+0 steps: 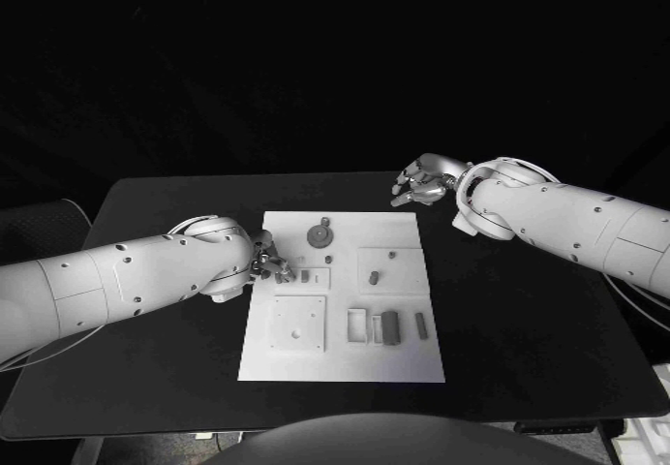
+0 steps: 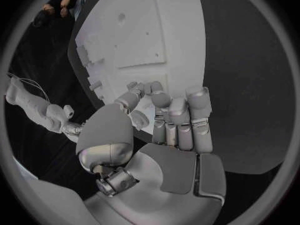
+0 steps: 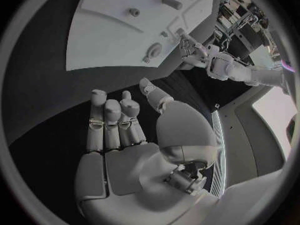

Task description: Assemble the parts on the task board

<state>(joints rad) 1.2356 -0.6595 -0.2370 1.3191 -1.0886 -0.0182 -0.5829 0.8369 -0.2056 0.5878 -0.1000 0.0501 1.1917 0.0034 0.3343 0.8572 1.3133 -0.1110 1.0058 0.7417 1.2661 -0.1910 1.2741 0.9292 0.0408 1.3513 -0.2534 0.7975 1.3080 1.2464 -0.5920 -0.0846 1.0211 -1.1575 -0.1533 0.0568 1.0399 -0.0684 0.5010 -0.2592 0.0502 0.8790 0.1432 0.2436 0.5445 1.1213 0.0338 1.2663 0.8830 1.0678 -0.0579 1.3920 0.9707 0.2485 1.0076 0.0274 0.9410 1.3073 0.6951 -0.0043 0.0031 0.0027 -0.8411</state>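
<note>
The white task board (image 1: 265, 360) lies in the middle of the black table. On it are a round grey disc with a knob (image 1: 319, 233), a short peg (image 1: 375, 277), a square plate with a hole (image 1: 299, 323) and three upright oblong parts (image 1: 389, 326). My left hand (image 1: 272, 266) is at the board's left edge. Its thumb and fingertips (image 2: 142, 91) are drawn together over a small recess (image 1: 313, 278); whether they pinch a part is hidden. My right hand (image 1: 423, 181) hovers off the board's far right corner, holding nothing, its fingers (image 3: 112, 120) loosely bent.
Bare black table (image 1: 531, 320) runs to the right of the board and along the front edge. The right wrist view shows the board (image 3: 112, 40) ahead with the left hand (image 3: 190, 50) at its edge.
</note>
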